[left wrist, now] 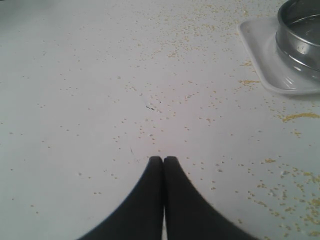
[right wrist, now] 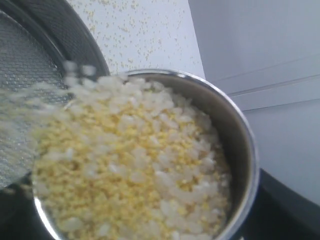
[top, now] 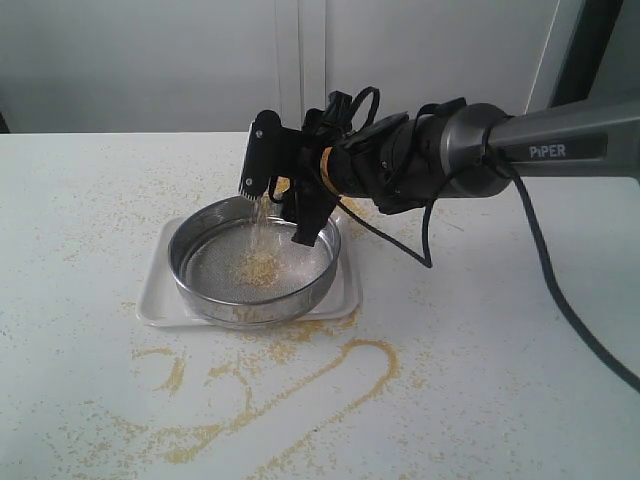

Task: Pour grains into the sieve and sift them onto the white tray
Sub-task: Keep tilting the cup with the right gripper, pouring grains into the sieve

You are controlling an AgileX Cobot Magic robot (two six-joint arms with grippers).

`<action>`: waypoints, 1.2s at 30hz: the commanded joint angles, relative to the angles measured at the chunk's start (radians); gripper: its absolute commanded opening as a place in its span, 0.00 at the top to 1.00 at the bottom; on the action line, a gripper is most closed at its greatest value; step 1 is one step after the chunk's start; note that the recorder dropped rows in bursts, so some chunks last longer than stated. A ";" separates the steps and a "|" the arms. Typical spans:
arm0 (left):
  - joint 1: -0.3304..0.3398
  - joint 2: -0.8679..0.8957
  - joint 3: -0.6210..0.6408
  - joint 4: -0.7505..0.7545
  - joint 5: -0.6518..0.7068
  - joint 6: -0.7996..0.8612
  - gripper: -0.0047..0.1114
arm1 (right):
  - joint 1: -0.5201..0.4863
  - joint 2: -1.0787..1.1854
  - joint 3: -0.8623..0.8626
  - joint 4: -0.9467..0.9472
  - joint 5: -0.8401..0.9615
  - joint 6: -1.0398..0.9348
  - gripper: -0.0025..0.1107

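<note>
Two grippers: the right gripper, clamped wide around a tilted steel cup, pours grains over the twelve o'clock rim of the sieve, where a small heap lies mid-mesh. The sieve sits on the white tray. Spilled grains streak the table at the tray's six o'clock. The left gripper, fingers pressed together, hangs above the table.

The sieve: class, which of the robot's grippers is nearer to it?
Right. The right gripper hangs just above the sieve, tipping a cup of grains into it; the left gripper sits shut over the table, well apart.
</note>
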 commanded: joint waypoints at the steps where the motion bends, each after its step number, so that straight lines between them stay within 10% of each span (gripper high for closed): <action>1: -0.002 -0.004 0.004 -0.013 -0.001 0.000 0.96 | 0.000 -0.008 -0.010 0.004 0.022 -0.013 0.98; 36: -0.002 -0.004 0.004 -0.013 -0.001 0.000 0.96 | 0.022 -0.006 -0.010 0.004 0.062 -0.168 0.98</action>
